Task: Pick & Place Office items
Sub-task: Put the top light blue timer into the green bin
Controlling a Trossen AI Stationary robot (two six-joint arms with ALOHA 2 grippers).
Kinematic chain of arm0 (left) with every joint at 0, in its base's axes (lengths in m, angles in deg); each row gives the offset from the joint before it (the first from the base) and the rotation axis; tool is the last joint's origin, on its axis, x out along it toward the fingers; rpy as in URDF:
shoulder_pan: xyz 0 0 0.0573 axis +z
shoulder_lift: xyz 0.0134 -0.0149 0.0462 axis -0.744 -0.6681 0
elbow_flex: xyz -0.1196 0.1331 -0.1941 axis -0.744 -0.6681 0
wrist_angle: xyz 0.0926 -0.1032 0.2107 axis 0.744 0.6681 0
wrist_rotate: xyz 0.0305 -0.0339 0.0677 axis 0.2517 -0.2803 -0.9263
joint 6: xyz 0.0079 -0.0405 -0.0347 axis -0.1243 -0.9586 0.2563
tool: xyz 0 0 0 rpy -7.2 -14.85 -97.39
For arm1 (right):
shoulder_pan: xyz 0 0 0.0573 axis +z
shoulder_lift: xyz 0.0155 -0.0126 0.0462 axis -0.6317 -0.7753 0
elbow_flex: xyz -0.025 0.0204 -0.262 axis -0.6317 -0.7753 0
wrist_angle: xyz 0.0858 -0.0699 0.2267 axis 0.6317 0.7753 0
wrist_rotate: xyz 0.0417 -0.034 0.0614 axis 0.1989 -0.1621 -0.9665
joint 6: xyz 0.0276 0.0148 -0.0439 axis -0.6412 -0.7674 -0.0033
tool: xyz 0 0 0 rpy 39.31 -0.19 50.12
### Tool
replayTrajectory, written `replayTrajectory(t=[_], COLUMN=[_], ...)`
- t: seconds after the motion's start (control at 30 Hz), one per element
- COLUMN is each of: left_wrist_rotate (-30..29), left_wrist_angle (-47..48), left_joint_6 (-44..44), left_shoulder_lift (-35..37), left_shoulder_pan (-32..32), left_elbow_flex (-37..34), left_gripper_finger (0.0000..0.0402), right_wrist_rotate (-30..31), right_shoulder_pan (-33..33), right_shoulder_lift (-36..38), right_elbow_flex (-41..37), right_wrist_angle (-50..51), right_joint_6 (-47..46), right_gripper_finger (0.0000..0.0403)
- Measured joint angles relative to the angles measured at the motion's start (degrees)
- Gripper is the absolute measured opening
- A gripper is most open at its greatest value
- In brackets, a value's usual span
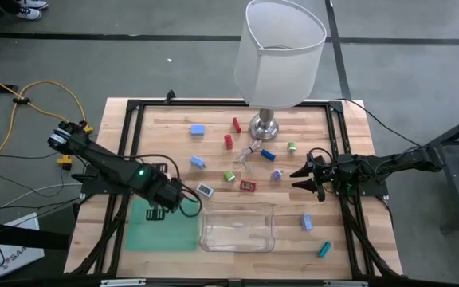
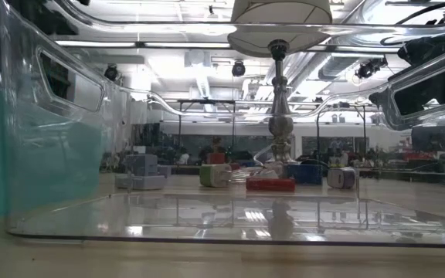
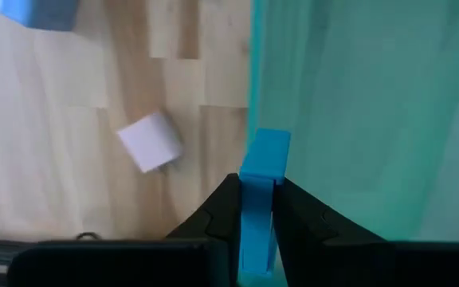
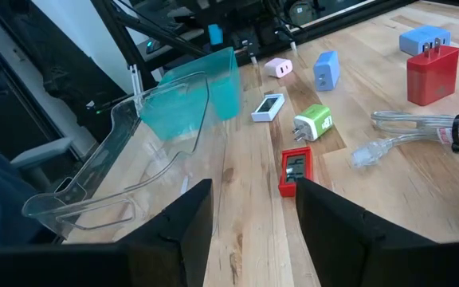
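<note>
My left gripper point(image 1: 156, 210) points down over the edge of the green bin point(image 1: 146, 231), shut on a blue stick-shaped piece point(image 3: 263, 159). The other office items lie scattered on the wooden table: a blue block point(image 1: 198, 128), red pieces point(image 1: 228, 141) point(image 1: 248, 185), a green plug point(image 1: 229, 175), a white piece point(image 1: 205, 190) and a teal stick point(image 1: 324, 249). My right gripper point(image 1: 297, 177) waits open at the table's right, level with the table and touching nothing. My left gripper pinches the blue stick's two long sides point(image 3: 257, 195) between its two fingers. The fingers come from above, pointing down, and lie along the stick. The stick's free end point(image 3: 264, 147) sticks out past the fingertips, clear of the bin and table.
A clear plastic tray point(image 1: 237, 227) stands at the near middle, right of the bin. A white-shaded lamp point(image 1: 281, 52) on a silver base point(image 1: 264, 126) stands at the far middle, its clear cord point(image 1: 248, 151) lying among the items. A black frame point(image 1: 130, 127) borders the table.
</note>
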State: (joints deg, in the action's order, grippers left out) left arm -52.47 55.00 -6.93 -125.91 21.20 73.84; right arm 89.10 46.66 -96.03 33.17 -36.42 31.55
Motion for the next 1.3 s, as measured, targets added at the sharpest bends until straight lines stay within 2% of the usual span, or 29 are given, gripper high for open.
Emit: replayTrajectory(t=[0.23,0.53,0.63,0.83,1.1,1.3], left_wrist_rotate=[2.66,15.78,18.29,17.97,11.84,12.71], left_wrist_angle=[-1.74,-7.86,-8.90,-15.89,-17.87,-24.36], left_joint_6=[-6.87,-6.65,-6.41,-4.88,-5.11,-5.04], left_shoulder_lift=[-2.12,-11.31,-14.37,-16.86,-14.99,-14.89], left_shoulder_pan=[-3.37,-6.97,-8.24,-9.95,-10.61,-10.57], left_elbow_flex=[0.00,0.00,-0.02,-0.07,-0.23,-3.40], left_gripper_finger=[0.0050,0.0050,0.0050,0.0050,0.0050,0.0050], right_wrist_rotate=[0.01,-0.01,0.00,-0.02,-0.02,0.00], right_shoulder_pan=[0.00,0.00,0.00,0.00,0.00,0.00], right_shoulder_lift=[0.00,0.00,0.00,0.00,0.00,0.00], right_elbow_flex=[0.00,0.00,0.00,0.00,0.00,0.00], right_wrist_angle=[0.02,0.01,0.01,0.02,0.02,0.02], right_joint_6=[0.00,0.00,0.00,0.00,0.00,0.00], right_gripper_finger=[0.0166,0.0166,0.0166,0.0166,0.0166,0.0166])
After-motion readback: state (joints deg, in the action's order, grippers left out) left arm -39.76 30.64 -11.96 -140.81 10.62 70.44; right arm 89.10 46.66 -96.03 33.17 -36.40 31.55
